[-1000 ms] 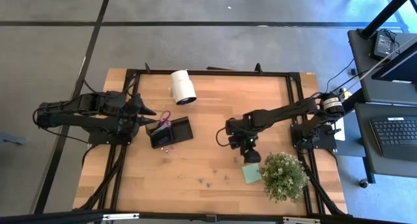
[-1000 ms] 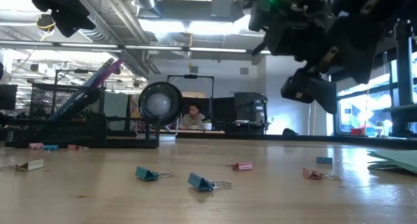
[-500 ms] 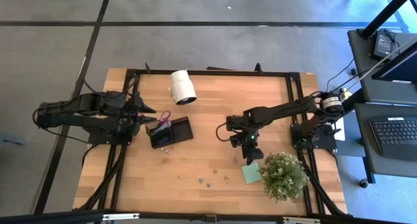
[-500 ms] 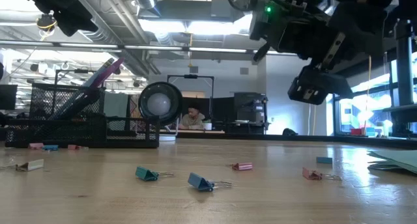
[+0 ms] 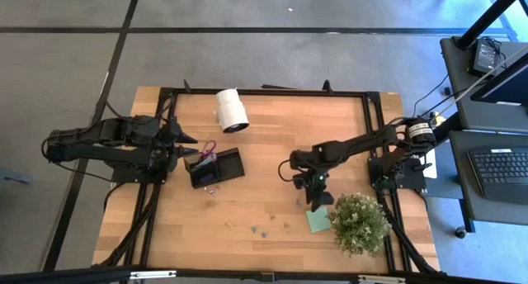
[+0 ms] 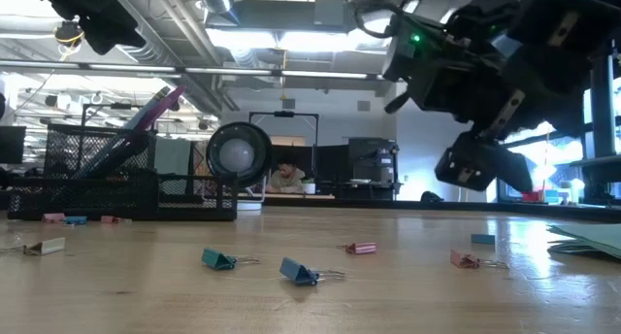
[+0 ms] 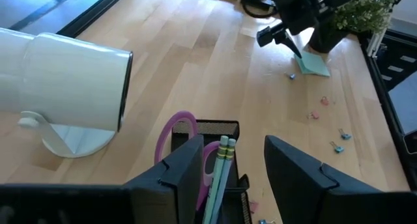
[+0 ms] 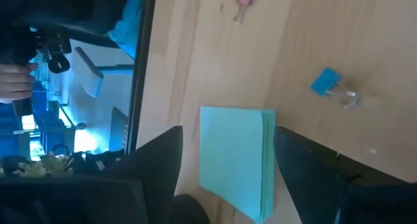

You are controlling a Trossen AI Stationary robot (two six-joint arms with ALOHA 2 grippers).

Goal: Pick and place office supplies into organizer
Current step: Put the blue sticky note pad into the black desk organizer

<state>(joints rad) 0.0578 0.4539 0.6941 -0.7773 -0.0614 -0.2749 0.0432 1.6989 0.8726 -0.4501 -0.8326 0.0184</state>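
The black mesh organizer (image 5: 216,166) stands left of centre, with purple-handled scissors (image 7: 177,130) and pale green pencils (image 7: 224,164) upright in it. My left gripper (image 7: 231,178) hovers open just left of it and touches nothing. A light green sticky-note pad (image 8: 234,160) lies flat near the potted plant. My right gripper (image 8: 228,142) hangs open above the pad, slanting down, a finger on either side of it in the right wrist view. It is clear of the table in the low view (image 6: 485,164). Small clips (image 6: 301,272) lie scattered on the wood.
A white lamp stands at the far edge. The bushy potted plant (image 5: 360,224) stands right beside the pad (image 5: 318,220). A blue clip (image 8: 329,84) and a pink clip (image 8: 242,1) lie close to the pad. Bare wood stretches between organizer and pad.
My right gripper has sunk toward the table and drifted a little toward the near edge, closing on the sticky-note pad, and it has tipped as it went. Its fingers stay open.
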